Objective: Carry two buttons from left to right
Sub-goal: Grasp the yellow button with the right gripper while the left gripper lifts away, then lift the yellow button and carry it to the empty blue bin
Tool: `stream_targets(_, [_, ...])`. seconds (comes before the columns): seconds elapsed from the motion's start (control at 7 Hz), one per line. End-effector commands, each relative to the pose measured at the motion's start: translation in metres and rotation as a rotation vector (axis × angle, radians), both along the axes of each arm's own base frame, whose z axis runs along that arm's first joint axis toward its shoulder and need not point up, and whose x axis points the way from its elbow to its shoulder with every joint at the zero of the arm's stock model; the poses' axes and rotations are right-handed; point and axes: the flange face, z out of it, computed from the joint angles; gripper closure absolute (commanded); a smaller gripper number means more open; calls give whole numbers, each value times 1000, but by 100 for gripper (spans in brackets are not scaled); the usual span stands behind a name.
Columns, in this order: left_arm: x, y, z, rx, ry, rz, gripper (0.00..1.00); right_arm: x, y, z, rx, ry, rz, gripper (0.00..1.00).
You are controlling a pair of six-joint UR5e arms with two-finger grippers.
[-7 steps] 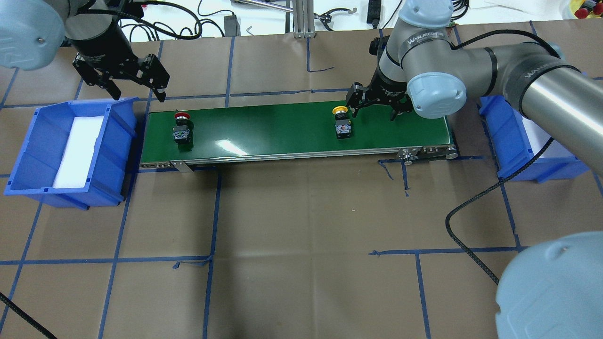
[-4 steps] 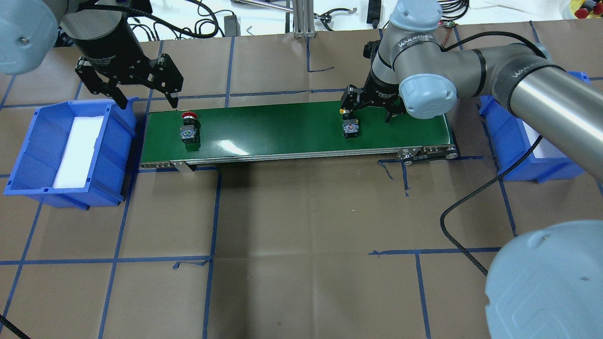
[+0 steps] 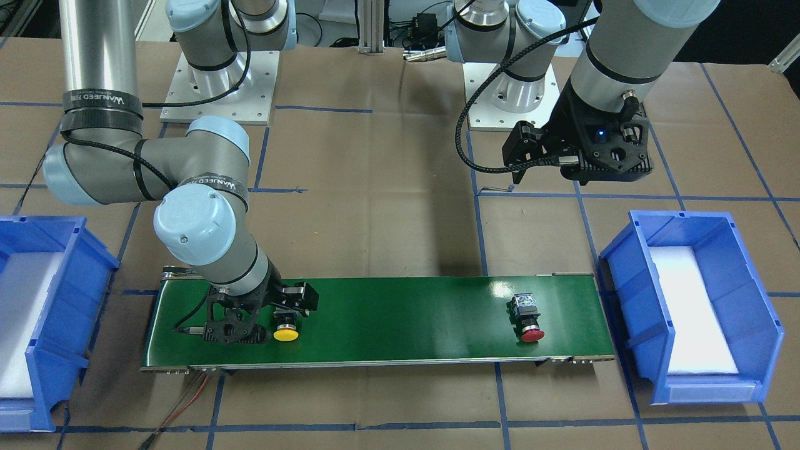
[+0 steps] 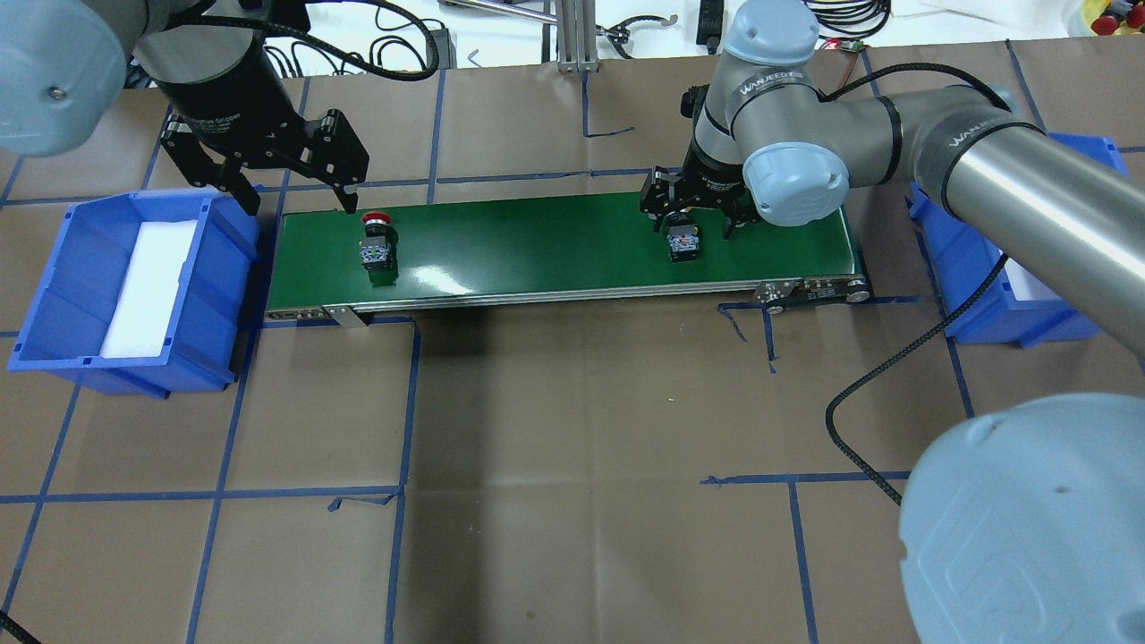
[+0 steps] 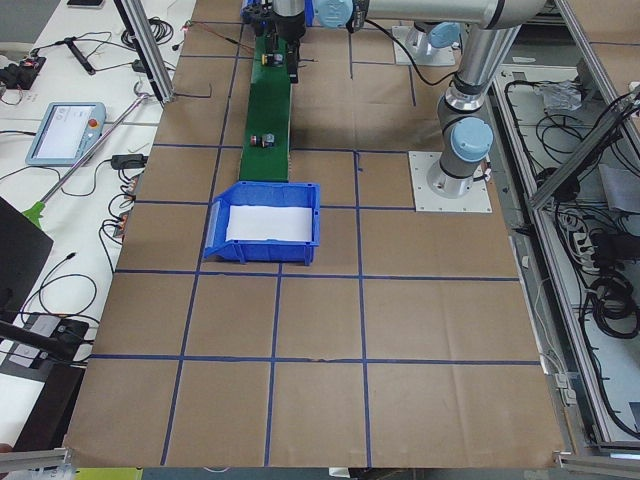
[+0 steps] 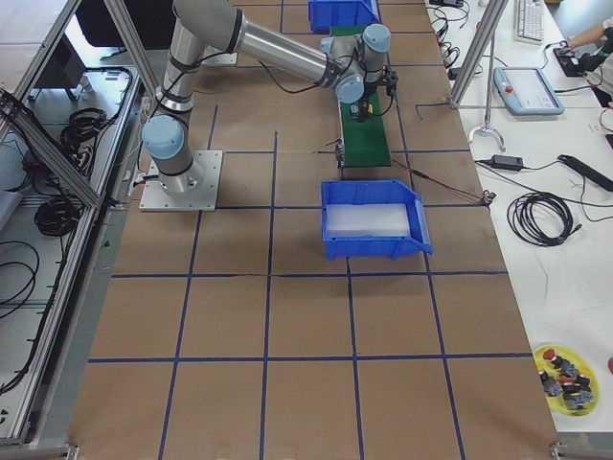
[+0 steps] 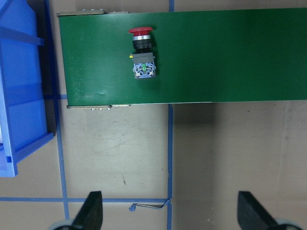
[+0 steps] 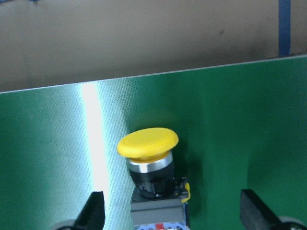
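The yellow button [image 4: 683, 241] lies on its side on the green conveyor belt [image 4: 537, 241], right of the middle, with its cap pointing away from the robot. My right gripper [image 4: 691, 213] is open and low over it, one finger on each side; the right wrist view shows the yellow cap [image 8: 147, 143] between the fingertips [image 8: 93, 211], untouched. The red button [image 4: 376, 243] lies near the belt's left end and also shows in the left wrist view [image 7: 143, 52]. My left gripper [image 4: 295, 190] is open and empty, high above the belt's far left corner.
A blue bin [image 4: 54, 277] with white foam stands at the belt's left end. A second blue bin [image 4: 962, 259] stands at the right end, partly behind my right arm. A black cable [image 4: 859, 402] hangs over the brown table in front of the belt.
Both buttons have travelled rightward on the belt. My right gripper has moved left and down to straddle the yellow button. My left gripper has moved right, along with the red button.
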Motion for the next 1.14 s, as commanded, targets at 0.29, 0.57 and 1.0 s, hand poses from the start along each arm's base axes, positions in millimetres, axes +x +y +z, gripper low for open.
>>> stream_targets(0.29, [-2, 3, 3, -7, 22, -15, 0, -10, 1, -7, 15, 112, 10, 48])
stream_targets(0.57, [-2, 4, 4, -7, 28, -14, 0, -11, 5, -2, 55, 116, 23, 92])
stream_targets(1.0, [6, 2, 4, -8, 20, -29, 0, -27, -8, 75, -57, 184, 106, 96])
